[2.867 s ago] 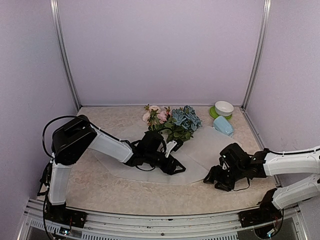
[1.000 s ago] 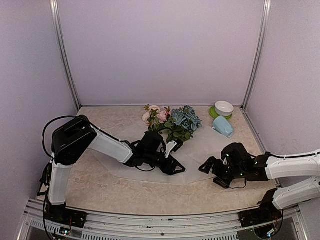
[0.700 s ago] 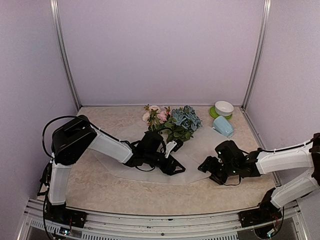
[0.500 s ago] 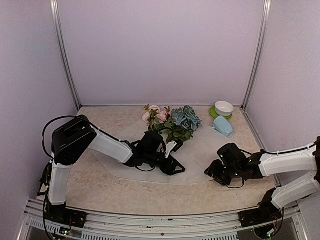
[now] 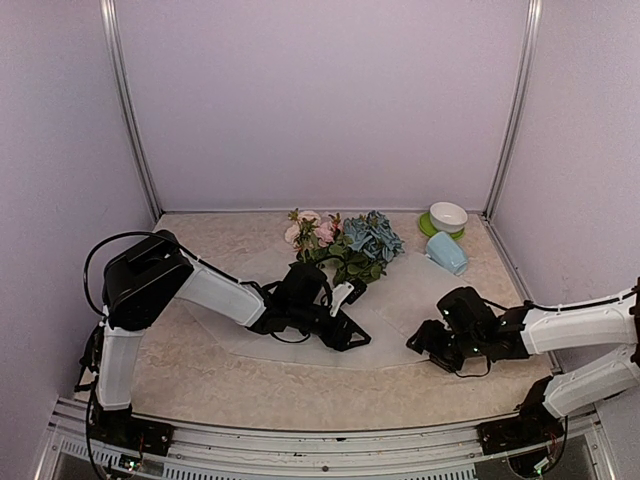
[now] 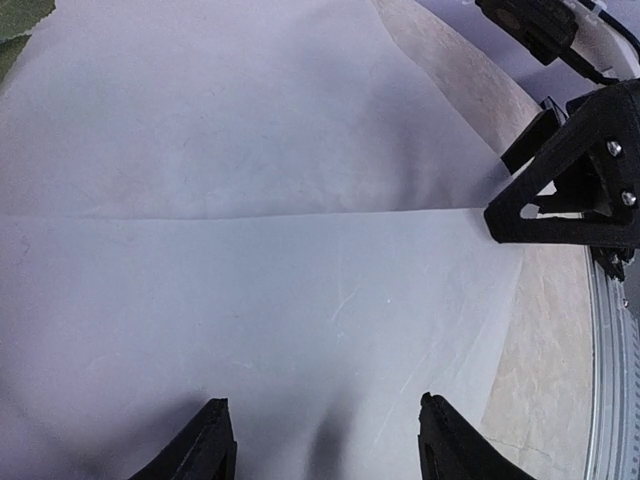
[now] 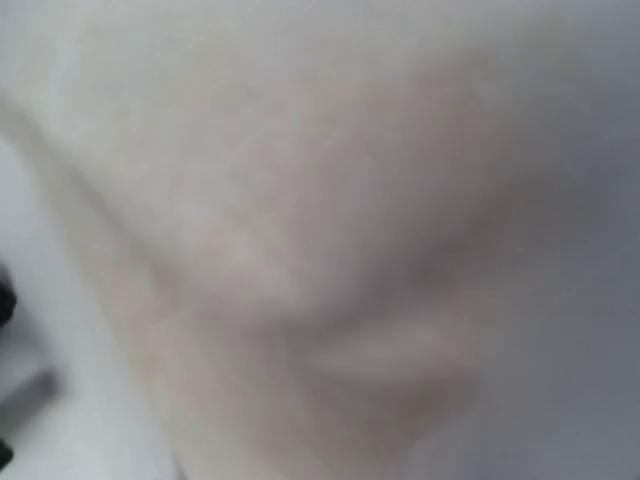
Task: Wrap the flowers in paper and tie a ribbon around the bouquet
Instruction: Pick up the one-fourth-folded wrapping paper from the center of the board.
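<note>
The flowers [image 5: 350,245], pink roses and a blue hydrangea with green leaves, lie at the far edge of the paper [image 5: 400,300]. This frosted white sheet is spread flat across the middle of the table. My left gripper [image 5: 350,338] rests low over the paper's centre, open, with only the sheet [image 6: 250,300] between its fingers [image 6: 212,445]. My right gripper [image 5: 420,344] sits at the paper's near right edge, and in the left wrist view its black fingers [image 6: 560,195] stand apart beside that edge. A blurred close sheet fills the right wrist view. The ribbon is out of view.
A pale blue mug [image 5: 447,251] lies on its side at the back right, next to a white bowl [image 5: 448,215] on a green saucer. Purple walls and metal posts close in the marble table [image 5: 200,390]. A green leaf [image 6: 18,20] shows in the left wrist view's corner.
My right gripper pushed left toward the paper's edge, then drew back slightly, and its jaws widened a little. The left arm and the flowers have stayed still.
</note>
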### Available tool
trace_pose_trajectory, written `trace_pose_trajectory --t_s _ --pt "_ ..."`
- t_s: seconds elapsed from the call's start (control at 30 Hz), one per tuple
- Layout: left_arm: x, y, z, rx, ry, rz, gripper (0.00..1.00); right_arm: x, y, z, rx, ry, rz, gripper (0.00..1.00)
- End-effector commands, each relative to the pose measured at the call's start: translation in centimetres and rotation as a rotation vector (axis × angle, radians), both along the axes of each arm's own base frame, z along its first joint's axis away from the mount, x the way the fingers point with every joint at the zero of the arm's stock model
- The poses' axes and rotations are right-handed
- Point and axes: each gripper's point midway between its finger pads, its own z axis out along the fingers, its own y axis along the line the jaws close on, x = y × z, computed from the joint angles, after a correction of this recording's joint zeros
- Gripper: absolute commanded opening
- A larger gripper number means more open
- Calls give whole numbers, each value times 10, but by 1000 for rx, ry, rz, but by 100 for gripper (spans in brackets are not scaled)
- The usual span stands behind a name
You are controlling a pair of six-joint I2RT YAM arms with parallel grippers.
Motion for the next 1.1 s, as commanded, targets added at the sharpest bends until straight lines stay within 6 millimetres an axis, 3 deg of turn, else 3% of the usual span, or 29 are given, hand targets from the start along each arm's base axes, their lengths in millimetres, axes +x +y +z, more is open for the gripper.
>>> trace_pose_trajectory --t_s 0.0,0.13,0.23,0.4,0.57,0.9,1.07 --pt "-30 61 -89 314 190 59 62 4 9 21 -16 -50 60 72" --pt "-30 61 -90 315 188 57 62 6 12 30 -12 -88 91 88" --pt "-30 62 -90 319 187 60 62 1 17 18 6 -43 103 86" --pt "-30 62 -90 320 188 60 62 -6 10 -6 -28 26 75 68" --pt "-29 63 -89 321 184 62 62 -10 -7 -15 -94 50 28 44" --pt "-23 64 -86 309 191 115 62 3 -7 5 -154 -14 58 12" --pt "-16 69 -98 384 190 154 61 8 0 20 -160 -54 98 0"
